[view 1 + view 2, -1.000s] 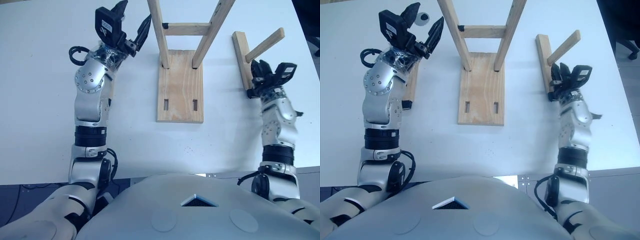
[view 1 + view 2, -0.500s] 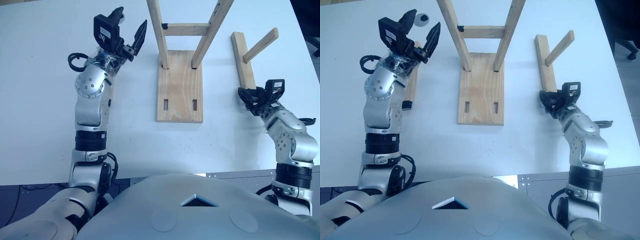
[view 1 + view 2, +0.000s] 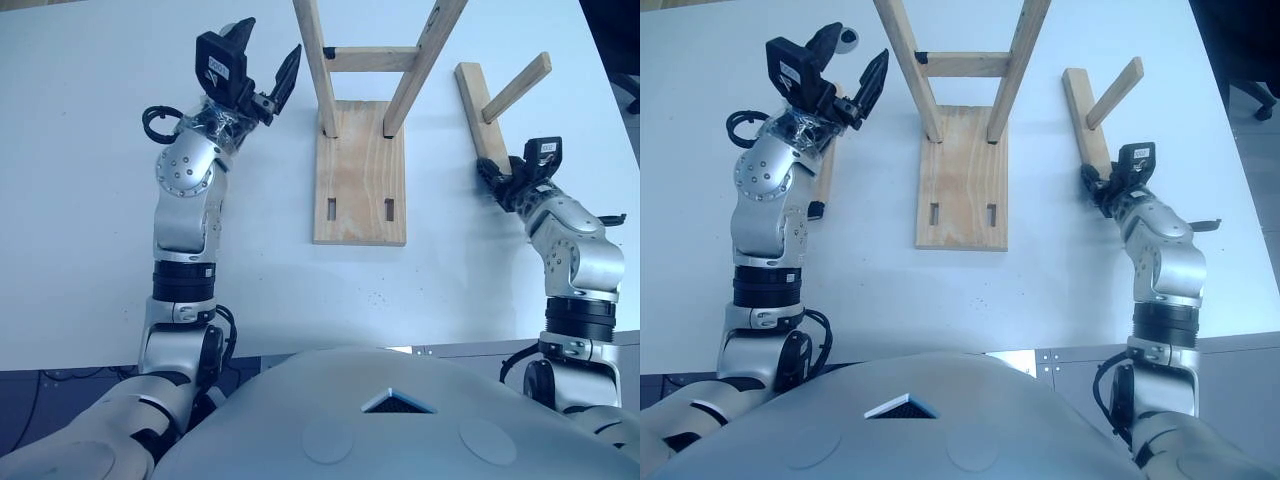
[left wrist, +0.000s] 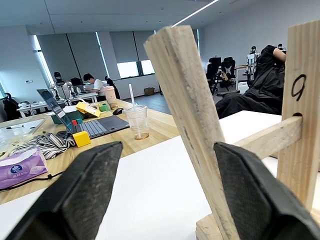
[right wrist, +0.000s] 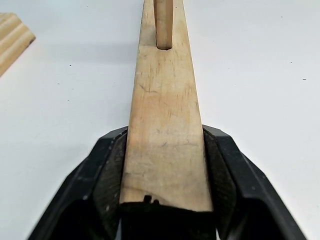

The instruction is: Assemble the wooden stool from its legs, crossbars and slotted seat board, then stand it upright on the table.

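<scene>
Two legs [image 3: 316,62] stood upright in the far-edge slots of the seat board [image 3: 360,175], which lay flat on the desk [image 3: 80,200]. A crossbar [image 3: 372,58] joined them above the board. The board's 2 near-edge slots [image 3: 333,209] showed as open holes.

L end effector [image 3: 270,45] hung left of the board's far end, raised off the desk. It was just beside the nearer standing leg w/o touching it. Its fingers [image 4: 85,200] were spread wide & held nothing.

R end effector [image 3: 503,178] sat right of the board at desk level. Its fingers [image 5: 107,165] were clamped on both sides of the near end of a 3rd leg [image 3: 468,100]. That leg lay flat on the desk, well right of the board. A short crossbar stub [image 3: 515,88] was set in it, angling away from the board.

A 4th wooden piece [image 3: 826,175] lay left of the board, mostly hidden under the L arm.
</scene>
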Controlling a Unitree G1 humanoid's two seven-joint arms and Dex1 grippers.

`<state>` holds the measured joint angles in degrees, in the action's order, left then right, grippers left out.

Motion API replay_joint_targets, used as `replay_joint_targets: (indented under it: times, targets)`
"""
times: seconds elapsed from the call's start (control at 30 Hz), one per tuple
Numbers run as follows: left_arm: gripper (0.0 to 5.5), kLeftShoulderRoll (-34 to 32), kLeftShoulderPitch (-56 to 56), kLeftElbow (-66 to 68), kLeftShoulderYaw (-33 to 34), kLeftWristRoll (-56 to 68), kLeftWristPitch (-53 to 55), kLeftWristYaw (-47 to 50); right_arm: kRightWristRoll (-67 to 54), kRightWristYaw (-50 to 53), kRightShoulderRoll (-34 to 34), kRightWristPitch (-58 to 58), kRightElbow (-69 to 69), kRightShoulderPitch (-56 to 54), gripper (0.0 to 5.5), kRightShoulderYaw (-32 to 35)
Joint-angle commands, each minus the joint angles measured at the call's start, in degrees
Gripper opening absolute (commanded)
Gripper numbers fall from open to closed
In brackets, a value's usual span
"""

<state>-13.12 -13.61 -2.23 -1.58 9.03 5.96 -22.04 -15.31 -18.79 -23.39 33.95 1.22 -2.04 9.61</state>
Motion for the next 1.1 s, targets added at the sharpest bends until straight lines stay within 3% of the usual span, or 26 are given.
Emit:
replay_joint_targets:
  times: [0.03, 0.1, 0.17, 0.23, 0.33, 0.47, 0.53, 0.77, 1.03, 1.1]
  targets:
    - [3.33, 0.7, -2.8, -2.4, 1.9, 2.9, 5.4, 1.1, -4.6, 0.3, 1.1, -0.1, -2.3, -1.6, 2.02, 6.1]
    - [3.33, 0.4, -3.0, -3.5, 2.0, 5.5, 7.1, -1.0, -8.8, 1.0, 2.0, -0.8, -7.2, -3.0, 2.02, 10.4]
    - [3.33, -2.5, -0.5, -12.4, -0.1, 15.0, 16.4, -8.4, -13.3, 1.1, 0.6, 1.7, -15.1, -6.4, 2.02, 12.4]
    - [3.33, -3.0, 0.8, -18.9, -0.2, 23.4, 24.7, -10.3, -18.6, 0.0, -3.0, 6.1, -20.6, -10.8, 2.02, 13.9]
    - [3.33, -5.7, 2.7, -24.3, -2.4, 26.4, 27.9, -13.5, -26.8, -6.4, -10.1, 11.6, -23.6, -16.0, 2.02, 15.6]
    - [3.33, -1.9, 1.2, -24.5, -0.3, 35.0, 32.1, -11.5, -44.2, -15.4, -18.2, 21.4, -22.1, -23.5, 2.02, 19.0]
    - [3.33, 1.0, -1.2, -22.3, 1.1, 39.5, 33.0, -10.5, -49.2, -18.3, -20.7, 24.5, -22.4, -24.0, 2.02, 18.7]
    - [4.25, 10.4, -6.2, -16.7, 2.3, 51.7, 33.2, -11.5, -59.9, -19.4, -20.4, 28.0, -28.6, -20.7, 2.02, 13.7]
    - [4.28, 12.4, -6.7, -17.9, 5.1, 68.1, 35.3, -10.4, -69.1, -17.8, -21.7, 27.8, -29.5, -19.7, 2.02, 11.4]
    - [3.88, 12.4, -6.9, -18.0, 5.3, 69.3, 35.0, -9.9, -71.0, -16.8, -21.9, 27.5, -29.4, -19.6, 2.02, 11.2]
